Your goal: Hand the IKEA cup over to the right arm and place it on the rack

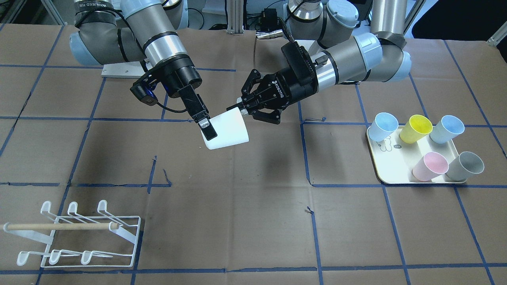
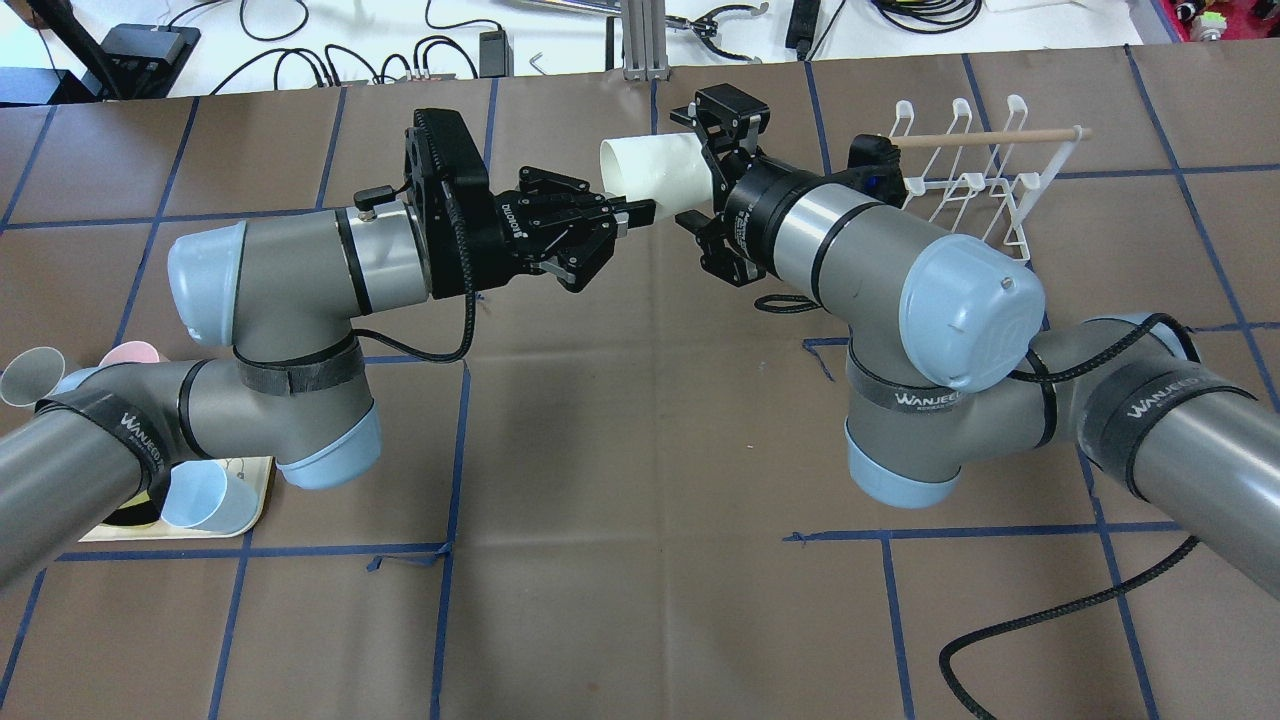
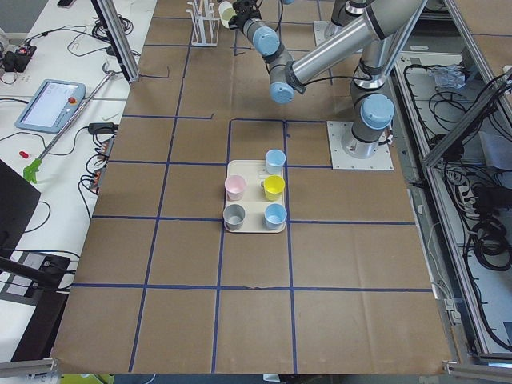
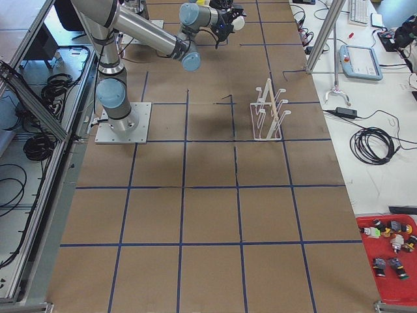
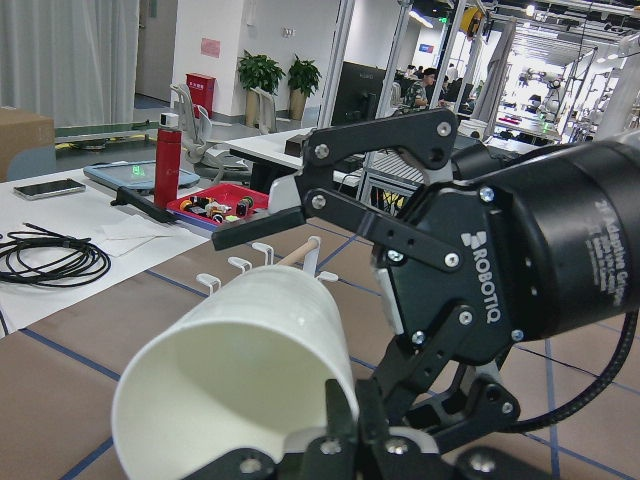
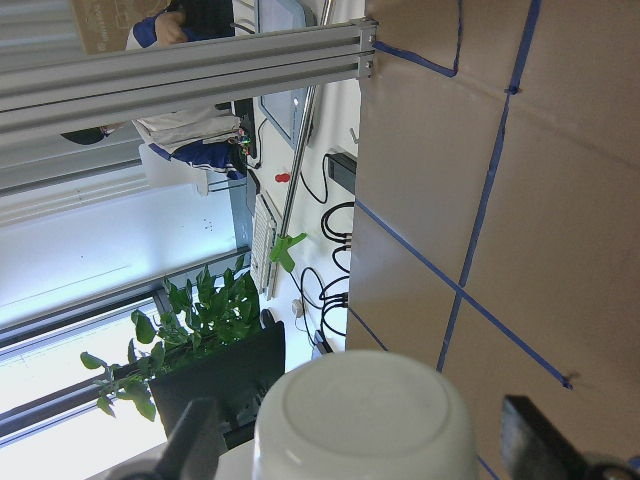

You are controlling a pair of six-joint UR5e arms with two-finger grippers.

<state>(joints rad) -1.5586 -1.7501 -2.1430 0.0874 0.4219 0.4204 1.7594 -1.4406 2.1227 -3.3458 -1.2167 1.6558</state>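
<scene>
A white IKEA cup (image 1: pixel 227 128) hangs on its side above the middle of the table, its base toward the right arm. My left gripper (image 1: pixel 240 109) is shut on the cup's rim, one finger inside the mouth in the left wrist view. The right gripper (image 2: pixel 700 175) is open, its fingers (image 6: pixel 195 440) standing on either side of the cup's base (image 6: pixel 365 415) with a gap at each side. The rack (image 1: pixel 79 233), white wire with a wooden dowel, stands near a long table edge on the right arm's side, well apart from both grippers.
A cream tray (image 1: pixel 390 174) with several pastel cups sits on the left arm's side. Brown paper with blue tape lines covers the table. Cables and tools lie beyond the far edge (image 2: pixel 300 40). A red parts bin (image 4: pixel 391 254) sits off the table.
</scene>
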